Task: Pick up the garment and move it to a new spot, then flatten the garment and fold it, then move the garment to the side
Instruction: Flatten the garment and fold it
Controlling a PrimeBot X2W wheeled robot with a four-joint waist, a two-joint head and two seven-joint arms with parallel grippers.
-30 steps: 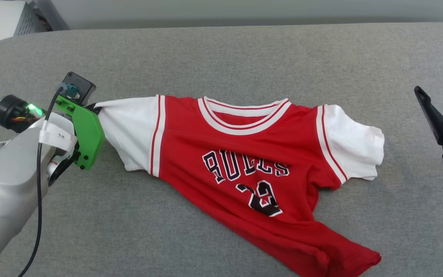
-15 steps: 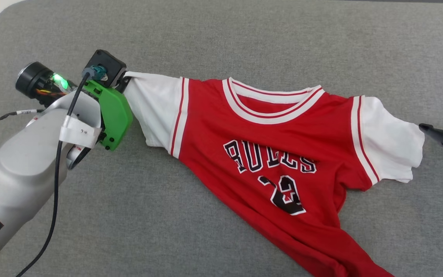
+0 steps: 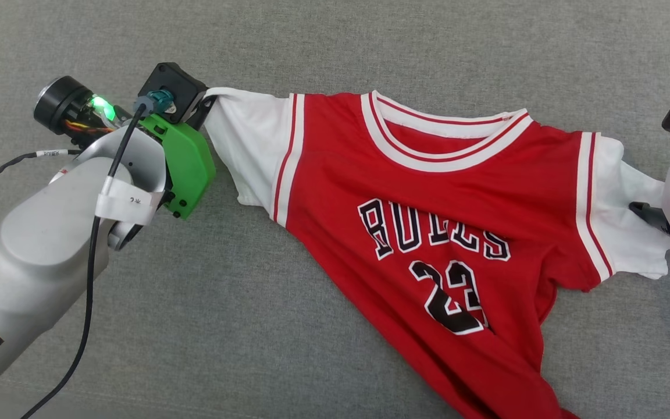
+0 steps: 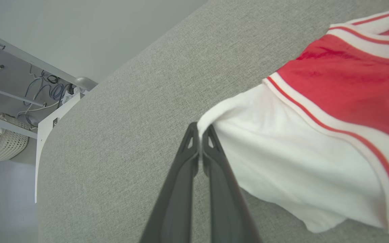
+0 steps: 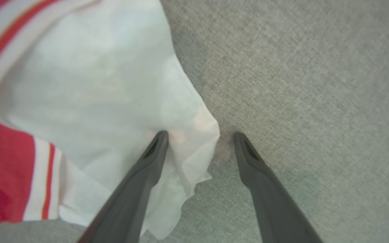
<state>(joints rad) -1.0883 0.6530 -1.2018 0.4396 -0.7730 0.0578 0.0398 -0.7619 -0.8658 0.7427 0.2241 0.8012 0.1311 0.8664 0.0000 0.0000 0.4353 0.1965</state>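
a: left side?
b: left end effector (image 4: 199,135) clamped on the garment (image 3: 428,198) at its white sleeve tip, upper left; the garment lies across the centre of the grey table (image 3: 312,46)
a: right edge?
b: right end effector (image 5: 201,135) gapes wide, straddling the other sleeve's hem

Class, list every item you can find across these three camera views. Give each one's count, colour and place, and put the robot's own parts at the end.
garment: one, red basketball T-shirt with white sleeves and black lettering, lying skewed on the padded surface.
padded surface: one, grey fabric, under the garment.
basket: one, pale woven, beyond the surface's edge, low at the left of the left wrist view.
cables: several, dark and bluish, above the basket.
green bracket: one, green, on the left wrist.
left gripper: one, dark fingers, shut on the tip of the white sleeve at the robot's left.
right gripper: one, dark fingers, open, straddling the other sleeve's edge.
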